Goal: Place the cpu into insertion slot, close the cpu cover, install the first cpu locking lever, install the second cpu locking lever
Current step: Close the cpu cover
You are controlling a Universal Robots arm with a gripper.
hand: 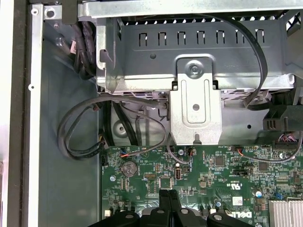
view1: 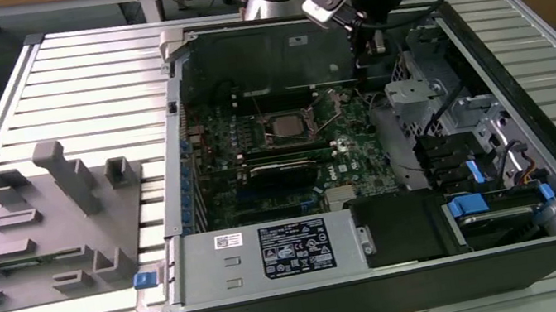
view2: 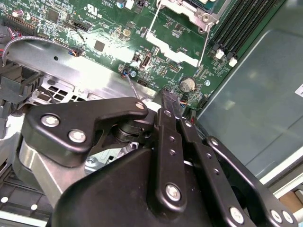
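The open computer case (view1: 389, 293) holds the green circuit board (view1: 239, 120). The gripper (view1: 371, 53) hangs over the board's far edge, its fingers (hand: 164, 199) pressed together and apparently empty. The insertion slot (view1: 269, 128) lies toward the exterior view's left of the gripper. The cpu cover (view2: 174, 40) is open, and the cpu (view1: 290, 126) seemingly sits in the slot.

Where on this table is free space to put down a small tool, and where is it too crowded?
Bare table lies beyond the grey fixture, beside the computer case, and along the near edge before the fixture. Inside the case it is crowded.
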